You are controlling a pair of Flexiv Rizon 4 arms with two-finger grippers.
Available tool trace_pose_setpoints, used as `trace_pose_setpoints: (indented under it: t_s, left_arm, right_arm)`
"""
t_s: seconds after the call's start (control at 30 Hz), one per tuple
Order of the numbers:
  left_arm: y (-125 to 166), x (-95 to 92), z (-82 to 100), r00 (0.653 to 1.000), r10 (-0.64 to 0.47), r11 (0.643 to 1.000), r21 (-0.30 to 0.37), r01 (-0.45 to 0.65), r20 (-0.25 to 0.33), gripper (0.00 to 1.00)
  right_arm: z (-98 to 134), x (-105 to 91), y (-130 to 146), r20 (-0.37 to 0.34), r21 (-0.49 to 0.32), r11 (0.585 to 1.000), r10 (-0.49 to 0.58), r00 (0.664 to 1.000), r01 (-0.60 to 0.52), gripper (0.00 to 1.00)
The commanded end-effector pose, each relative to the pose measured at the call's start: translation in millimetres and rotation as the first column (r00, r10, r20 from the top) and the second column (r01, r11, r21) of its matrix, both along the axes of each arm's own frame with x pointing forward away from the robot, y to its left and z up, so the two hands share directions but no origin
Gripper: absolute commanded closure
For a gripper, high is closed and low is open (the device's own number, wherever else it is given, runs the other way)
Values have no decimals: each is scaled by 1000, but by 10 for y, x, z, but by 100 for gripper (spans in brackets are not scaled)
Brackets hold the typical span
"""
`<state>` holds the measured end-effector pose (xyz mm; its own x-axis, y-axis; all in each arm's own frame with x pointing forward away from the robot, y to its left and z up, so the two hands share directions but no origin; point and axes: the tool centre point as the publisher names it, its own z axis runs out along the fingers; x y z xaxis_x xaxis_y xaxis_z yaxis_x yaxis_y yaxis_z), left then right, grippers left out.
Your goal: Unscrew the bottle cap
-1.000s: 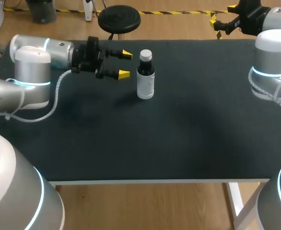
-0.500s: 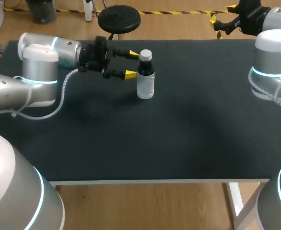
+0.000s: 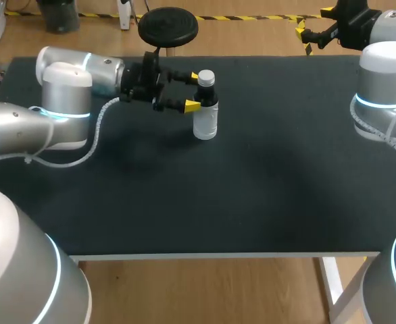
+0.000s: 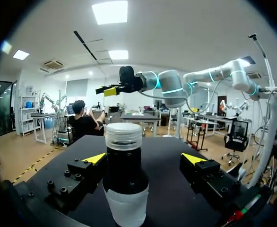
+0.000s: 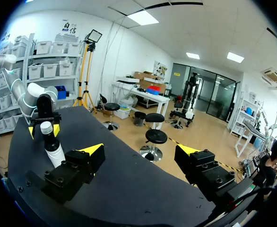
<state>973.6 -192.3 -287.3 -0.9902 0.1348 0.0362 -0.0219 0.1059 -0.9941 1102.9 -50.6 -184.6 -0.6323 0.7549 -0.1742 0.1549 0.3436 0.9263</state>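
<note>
1. Jaws first: those of the left gripper (image 3: 193, 91) stand released, one on each side of the bottle (image 3: 205, 118) at its dark neck, not yet pinching it.
2. That bottle stands upright near the tabletop's (image 3: 252, 189) far edge, about midway between left and right, with its pale cap (image 3: 205, 77) seated on top.
3. Off by the far right corner the right gripper (image 5: 140, 150) hangs spread and empty (well apart from the bottle).
4. By my reckoning the job is barely begun: clamping the bottle, gripping the cap and all the turning are left.
</note>
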Motion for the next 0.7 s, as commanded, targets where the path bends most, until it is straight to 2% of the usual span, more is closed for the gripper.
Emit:
trace_pose_setpoints:
  t_s: [0.03,0.7]
  left_arm:
    - [-45,66,-39,1000,-16,1000,-6,16,-3,0]
    - [-182,155,-20,999,-37,999,-22,37,-17,0]
  right_arm:
    - [0,4,1,-1,0,1000,0,1000,0,0]
    - [0,4,1,-1,0,1000,0,1000,0,0]
